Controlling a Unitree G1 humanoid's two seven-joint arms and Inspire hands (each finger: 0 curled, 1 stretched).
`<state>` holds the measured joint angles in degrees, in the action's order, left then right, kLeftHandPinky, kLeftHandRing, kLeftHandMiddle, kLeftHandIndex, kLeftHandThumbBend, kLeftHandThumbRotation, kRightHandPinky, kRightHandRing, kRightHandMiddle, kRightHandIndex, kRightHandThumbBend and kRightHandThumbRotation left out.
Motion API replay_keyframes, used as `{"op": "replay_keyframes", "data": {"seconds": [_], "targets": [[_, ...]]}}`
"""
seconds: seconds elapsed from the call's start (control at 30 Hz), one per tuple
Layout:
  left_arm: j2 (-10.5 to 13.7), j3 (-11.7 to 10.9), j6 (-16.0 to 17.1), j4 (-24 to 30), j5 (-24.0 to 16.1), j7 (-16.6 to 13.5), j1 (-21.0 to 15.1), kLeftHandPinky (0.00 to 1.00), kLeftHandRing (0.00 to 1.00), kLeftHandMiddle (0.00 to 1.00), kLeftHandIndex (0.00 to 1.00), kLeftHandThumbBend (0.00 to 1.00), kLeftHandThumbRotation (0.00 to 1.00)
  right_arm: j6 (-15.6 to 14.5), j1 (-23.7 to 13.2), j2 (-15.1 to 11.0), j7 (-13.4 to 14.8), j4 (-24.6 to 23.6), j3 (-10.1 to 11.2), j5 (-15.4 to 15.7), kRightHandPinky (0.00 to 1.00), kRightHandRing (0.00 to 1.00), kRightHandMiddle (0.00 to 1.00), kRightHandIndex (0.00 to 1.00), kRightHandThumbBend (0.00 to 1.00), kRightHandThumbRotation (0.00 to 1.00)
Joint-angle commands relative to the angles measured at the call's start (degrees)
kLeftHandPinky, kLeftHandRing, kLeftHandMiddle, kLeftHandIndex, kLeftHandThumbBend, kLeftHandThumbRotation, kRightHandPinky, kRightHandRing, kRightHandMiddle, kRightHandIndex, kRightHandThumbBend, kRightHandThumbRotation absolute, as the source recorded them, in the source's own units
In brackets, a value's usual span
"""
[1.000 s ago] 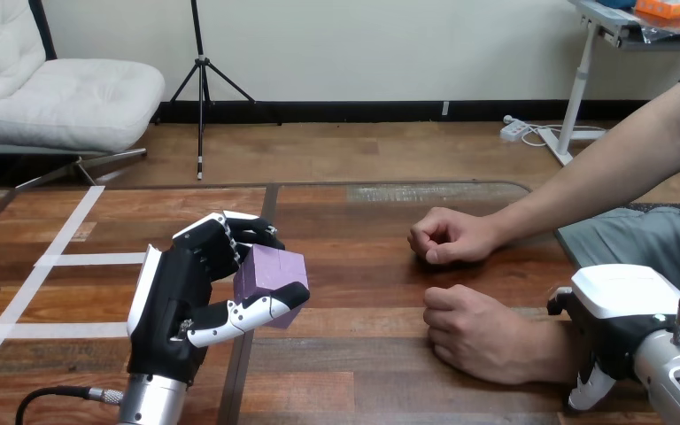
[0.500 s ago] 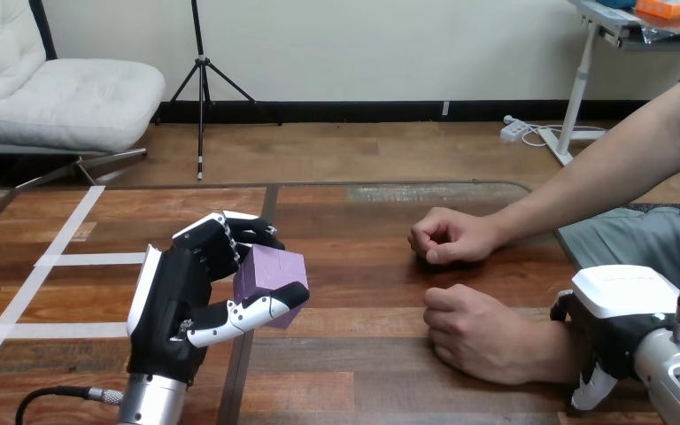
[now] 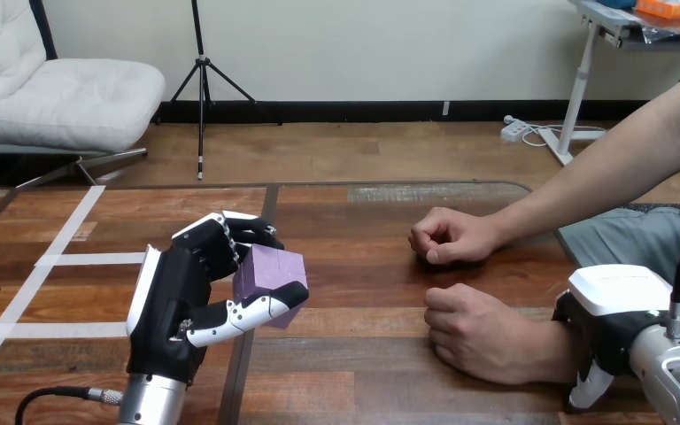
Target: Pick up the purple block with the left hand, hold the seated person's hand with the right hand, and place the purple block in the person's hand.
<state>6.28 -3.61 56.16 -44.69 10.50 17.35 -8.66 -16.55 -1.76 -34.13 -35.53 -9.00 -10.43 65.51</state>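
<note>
fist (image 3: 476,333) lies between purple block (image 3: 271,269) and right hand (image 3: 622,312)

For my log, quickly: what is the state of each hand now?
Left hand: closed on the purple block.
Right hand: beside the person's wrist; cannot be told.

Robotics test setup: a wooden surface (image 3: 363,372) marked with strips of white tape (image 3: 71,259) serves as the work area. Two machine arms with silver forearms reach in from its near edge. The left hand (image 3: 173,305) has its fingers (image 3: 221,232) curled round a purple block (image 3: 270,268). The right hand (image 3: 624,310) sits beside a seated person's nearer hand (image 3: 478,335), which rests fisted on the wood.
</note>
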Motion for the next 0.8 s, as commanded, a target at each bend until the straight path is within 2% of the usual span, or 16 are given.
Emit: {"op": "replay_keyframes", "data": {"seconds": [0.0, 0.27, 0.43, 0.77], "targets": [[0.15, -1.08, 0.07, 2.84, 0.00, -0.41, -1.87, 0.38, 0.44, 0.51, 0.52, 0.84, 0.12, -0.39, -2.76, -0.49, 0.46, 1.80, -0.07, -1.05, 0.50, 0.60, 0.65, 0.69, 0.78, 0.07], [0.09, -1.15, 0.17, 3.05, 0.01, -0.60, -1.72, 0.38, 0.44, 0.51, 0.52, 0.84, 0.11, -0.34, -3.41, -0.51, 0.19, 3.42, -0.63, -1.97, 0.46, 0.58, 0.64, 0.69, 0.76, 0.05], [0.08, -1.16, 0.07, 3.27, 0.10, -0.68, -1.59, 0.37, 0.44, 0.51, 0.52, 0.84, 0.11, -0.05, -3.73, -0.66, 0.36, 4.30, -0.99, -2.50, 0.37, 0.48, 0.57, 0.69, 0.76, 0.04], [0.08, -1.09, -0.01, 3.54, 0.77, -0.15, -1.31, 0.37, 0.44, 0.51, 0.52, 0.84, 0.11, -0.02, -3.76, -0.68, 1.00, 5.29, -1.77, -2.55, 0.28, 0.39, 0.50, 0.67, 0.76, 0.01]]}}
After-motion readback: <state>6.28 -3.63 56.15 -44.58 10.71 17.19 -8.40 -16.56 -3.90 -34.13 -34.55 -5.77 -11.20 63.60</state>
